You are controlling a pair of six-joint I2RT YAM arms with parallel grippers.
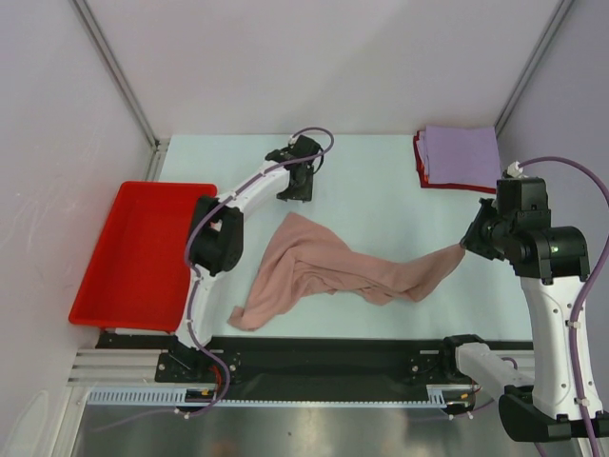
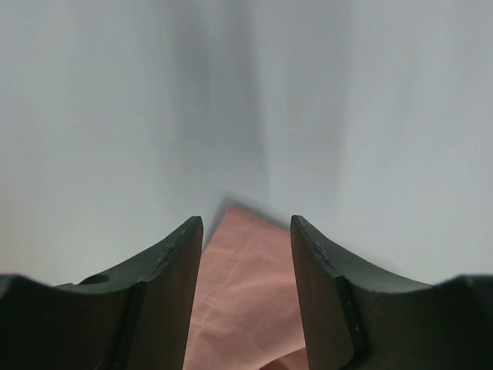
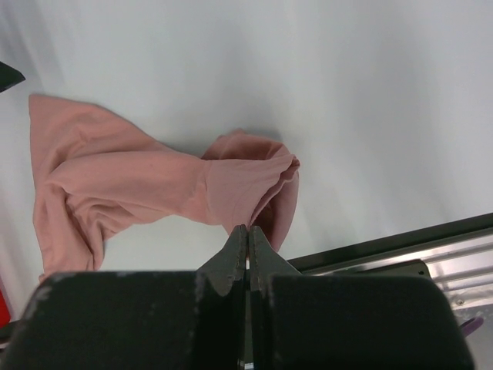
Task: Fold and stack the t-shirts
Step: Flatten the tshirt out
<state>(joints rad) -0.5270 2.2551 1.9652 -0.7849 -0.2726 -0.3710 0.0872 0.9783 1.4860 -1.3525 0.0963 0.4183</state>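
**Status: pink t-shirt pinched by the right arm, left fingers released**

**Near edge.** Both arm bases sit at the near edge of the surface [image 1: 381, 181]. The right arm rises at the near right.

**Right gripper.** The right gripper [image 1: 465, 249] [image 3: 247, 231] is clenched on one bunched end of the dusty-pink t-shirt [image 1: 324, 267] [image 3: 139, 181]. In the right wrist view the two fingers meet with no gap, and a fold of pink cloth is caught at their tips.

**Pink t-shirt.** The shirt is unfolded and crumpled. It lies across the middle of the surface – one end drawn out toward the right gripper, the wider part spread to the left, with one corner reaching toward the near edge and another pointing toward the far side.

**Red tray.** A red tray [image 1: 143, 248] sits at the left edge, apart from the shirt.

**Left gripper.** The left gripper [image 1: 295, 193] [image 2: 246, 223] is positioned just beyond the far corner of the pink t-shirt [image 2: 239, 293]. Its fingers are released and stand apart; pink cloth shows through the gap between them. Whether the fingers touch the cloth cannot be told.

**Far right corner.** A folded lavender t-shirt [image 1: 461, 155] lies on top of a folded red t-shirt [image 1: 420, 164] – only the red edges show along the left and near sides.
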